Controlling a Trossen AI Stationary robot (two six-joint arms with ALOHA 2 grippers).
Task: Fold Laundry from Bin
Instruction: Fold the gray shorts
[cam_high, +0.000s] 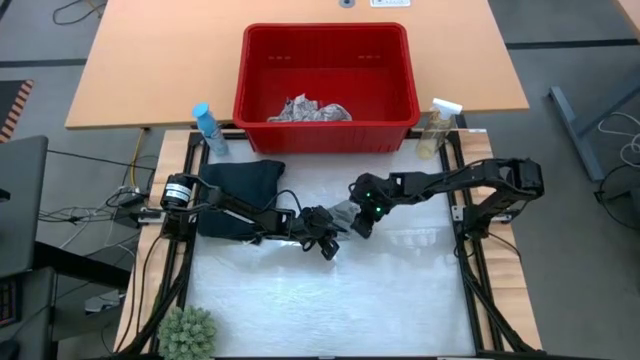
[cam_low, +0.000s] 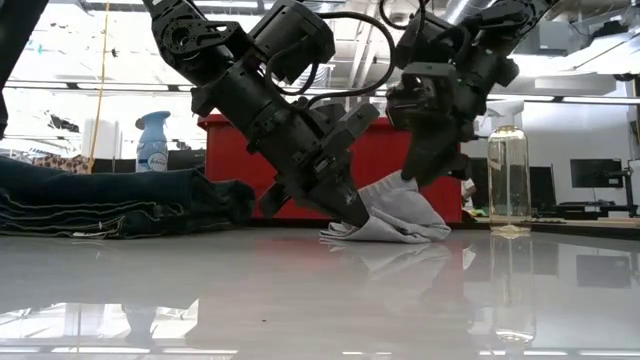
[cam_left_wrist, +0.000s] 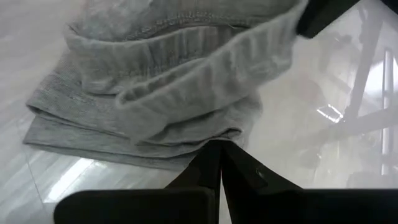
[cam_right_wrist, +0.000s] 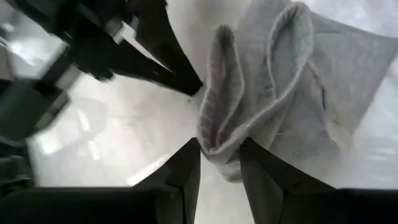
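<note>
A small grey cloth (cam_low: 400, 218) lies bunched in several folds at the middle of the white table. My left gripper (cam_left_wrist: 217, 149) is shut, with its tips at the cloth's left edge. My right gripper (cam_right_wrist: 220, 149) comes from the right and above and is part open around a raised fold of the cloth. Dark trousers (cam_high: 240, 185) lie folded at the far left of the table. The red bin (cam_high: 325, 50) stands beyond the table's far edge with a white leaf-print cloth (cam_high: 310, 110) on its floor. My left gripper touches the cloth's lowest folded edge (cam_left_wrist: 186, 163) with its shut fingertips, slanting down from the table's left side. That edge lies flat on the table at the tips. My right gripper has an upstanding fold (cam_right_wrist: 217, 127) of the cloth between its two fingers, slanting down from the right. The fold holds more than one layer. It stands lifted toward the fingers (cam_low: 408, 180) while the rest of the cloth lies on the table.
A blue spray bottle (cam_high: 210, 128) stands at the far left corner and a clear bottle (cam_high: 437, 128) at the far right. A green plant (cam_high: 188, 332) sits at the near left corner. The near half of the white table (cam_high: 320, 300) is bare.
</note>
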